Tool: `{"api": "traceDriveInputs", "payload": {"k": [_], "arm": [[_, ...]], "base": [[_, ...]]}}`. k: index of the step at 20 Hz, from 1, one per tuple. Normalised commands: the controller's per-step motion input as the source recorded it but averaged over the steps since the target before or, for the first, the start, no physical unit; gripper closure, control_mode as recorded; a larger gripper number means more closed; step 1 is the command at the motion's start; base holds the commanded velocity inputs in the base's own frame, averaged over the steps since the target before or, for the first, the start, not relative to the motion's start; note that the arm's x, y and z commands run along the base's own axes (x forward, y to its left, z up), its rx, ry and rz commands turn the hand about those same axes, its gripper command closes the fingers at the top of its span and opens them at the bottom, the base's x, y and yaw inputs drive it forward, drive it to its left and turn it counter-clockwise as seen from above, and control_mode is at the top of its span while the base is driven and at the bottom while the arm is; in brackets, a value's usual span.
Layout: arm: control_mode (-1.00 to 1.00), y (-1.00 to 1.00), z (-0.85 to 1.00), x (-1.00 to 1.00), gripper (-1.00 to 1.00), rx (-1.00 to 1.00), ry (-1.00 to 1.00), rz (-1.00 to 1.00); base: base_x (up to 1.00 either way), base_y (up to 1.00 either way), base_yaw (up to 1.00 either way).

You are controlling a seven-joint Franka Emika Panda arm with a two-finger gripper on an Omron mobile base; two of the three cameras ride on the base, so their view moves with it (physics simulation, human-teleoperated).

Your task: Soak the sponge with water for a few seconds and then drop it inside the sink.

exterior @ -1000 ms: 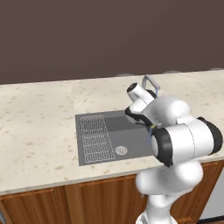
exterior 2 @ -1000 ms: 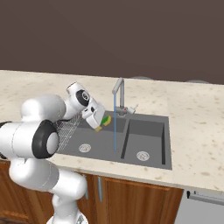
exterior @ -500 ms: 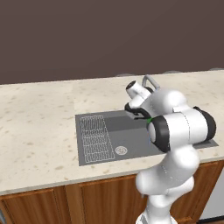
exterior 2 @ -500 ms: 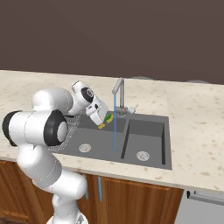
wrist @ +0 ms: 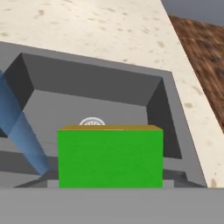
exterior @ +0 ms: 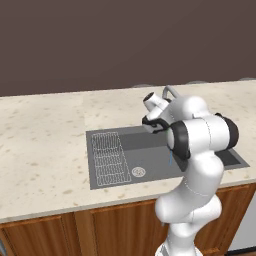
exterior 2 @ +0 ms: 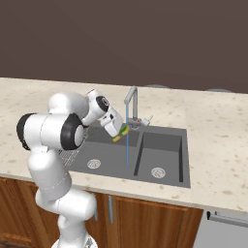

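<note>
One sponge [exterior 2: 123, 131] is clamped in the gripper [exterior 2: 121, 132], green face toward the hand camera, yellow layer at the far edge, held in the air above the large basin of the sink [exterior 2: 164, 181]. Over the last second the arm swung its elbow round and carried the sponge closer to the water [exterior 2: 127, 145]; earlier it sat a bit short of the stream, now it's just beside it, edge possibly touching, can't tell for sure. In the hand view the sponge [wrist: 110, 157] has the water [wrist: 24, 135] running down right at its side, a round drain [wrist: 92, 123] behind it. Faucet [exterior 2: 131, 104] is on. Judgement: soaking step is just starting or about to; needs a small nudge into the stream, hold, then release into the basin.
</note>
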Motion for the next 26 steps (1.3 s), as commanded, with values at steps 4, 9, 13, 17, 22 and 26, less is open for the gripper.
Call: {"api": "traceDriveInputs", "payload": {"k": [4, 9, 13, 17, 22, 26], "arm": [[-1.0, -0.07, -0.27, 0.23, 1.0, 0.0, 0.02, 0.0], [-1.0, -0.04, -0.28, 0.19, 1.0, 0.0, 0.02, 0.0], [-1.0, -0.13, -0.15, 0.27, 1.0, 0.0, 0.02, 0.0], [-1.0, -0.26, -0.13, 0.41, 1.0, 0.0, 0.03, 0.0], [-1.0, -0.15, -0.12, 0.43, 1.0, 0.0, 0.02, 0.0], [-1.0, 0.11, -0.11, 0.06, 1.0, 0.0, 0.0, -0.01]], "base": [[0.0, 0.0, 0.0], [0.0, 0.0, 0.0], [0.0, 0.0, 0.0], [0.0, 0.0, 0.0], [0.0, 0.0, 0.0], [0.0, 0.0, 0.0]]}}
